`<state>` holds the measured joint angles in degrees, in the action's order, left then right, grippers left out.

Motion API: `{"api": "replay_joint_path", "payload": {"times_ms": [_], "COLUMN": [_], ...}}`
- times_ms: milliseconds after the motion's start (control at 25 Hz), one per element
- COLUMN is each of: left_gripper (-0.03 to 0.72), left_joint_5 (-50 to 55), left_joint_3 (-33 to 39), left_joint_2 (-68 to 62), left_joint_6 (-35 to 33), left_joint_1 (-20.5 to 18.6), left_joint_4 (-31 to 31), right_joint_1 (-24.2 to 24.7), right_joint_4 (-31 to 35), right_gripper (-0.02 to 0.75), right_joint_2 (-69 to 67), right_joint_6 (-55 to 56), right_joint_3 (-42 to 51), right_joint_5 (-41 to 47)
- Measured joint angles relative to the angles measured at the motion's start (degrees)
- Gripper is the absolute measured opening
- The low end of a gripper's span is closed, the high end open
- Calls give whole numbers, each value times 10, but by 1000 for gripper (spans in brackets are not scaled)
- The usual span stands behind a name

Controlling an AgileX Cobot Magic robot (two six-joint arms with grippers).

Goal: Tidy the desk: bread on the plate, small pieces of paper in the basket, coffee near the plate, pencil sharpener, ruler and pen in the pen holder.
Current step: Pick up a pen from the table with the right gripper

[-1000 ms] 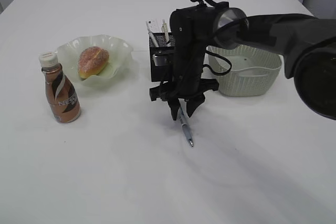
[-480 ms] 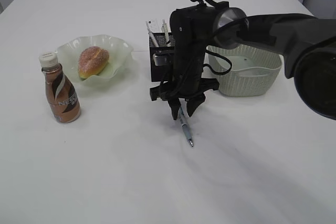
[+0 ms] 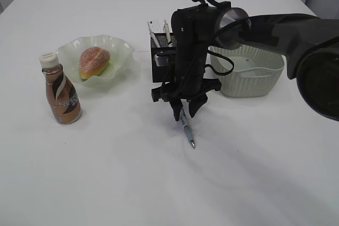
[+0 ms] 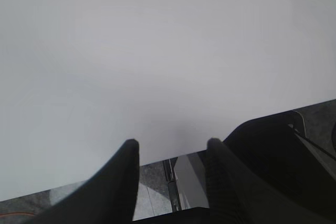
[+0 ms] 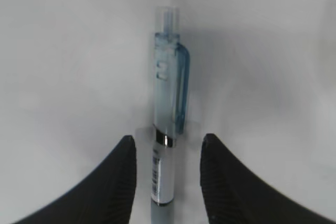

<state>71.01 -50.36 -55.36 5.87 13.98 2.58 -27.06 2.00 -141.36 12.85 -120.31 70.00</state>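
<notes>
Pen (image 3: 187, 128) is seen lying flat on the white table (image 3: 106, 173) just below the middle of the exterior frame, its tip directed toward the lower right. The right gripper (image 3: 185, 111) is lowered over the pen's upper end, and its two dark fingers (image 5: 124, 177) are held apart on either side of the barrel; in the right wrist view a gap is visible between each finger and the pen, so nothing is clamped. The blue clip and clear cap of the pen are shown toward the top of that view. The black pen holder (image 3: 161, 59) stands directly behind the arm, with pens and a white ruler seen rising from it. The white basket (image 3: 249, 75) is placed to the right of the holder. At the left of the frame the bread (image 3: 94, 62) is seen resting on the pale green plate (image 3: 119, 48), and the coffee bottle (image 3: 60, 89) stands upright just beside the plate's lower left edge. The left gripper (image 4: 170, 148) appears only in its wrist view, fingers apart and empty, above the table's edge.
</notes>
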Motion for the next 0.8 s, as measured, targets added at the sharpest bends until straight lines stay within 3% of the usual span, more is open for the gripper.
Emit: {"api": "replay_joint_path", "payload": {"times_ms": [800], "left_gripper": [307], "left_joint_5": [0], "left_joint_3": [0], "left_joint_2": [0], "left_joint_6": [0], "left_joint_1": [0], "left_joint_4": [0], "right_joint_1": [0], "right_joint_4": [-10], "right_gripper": [330], "right_joint_2": [-14], "right_joint_6": [0], "right_joint_3": [-1], "right_joint_5": [0]}}
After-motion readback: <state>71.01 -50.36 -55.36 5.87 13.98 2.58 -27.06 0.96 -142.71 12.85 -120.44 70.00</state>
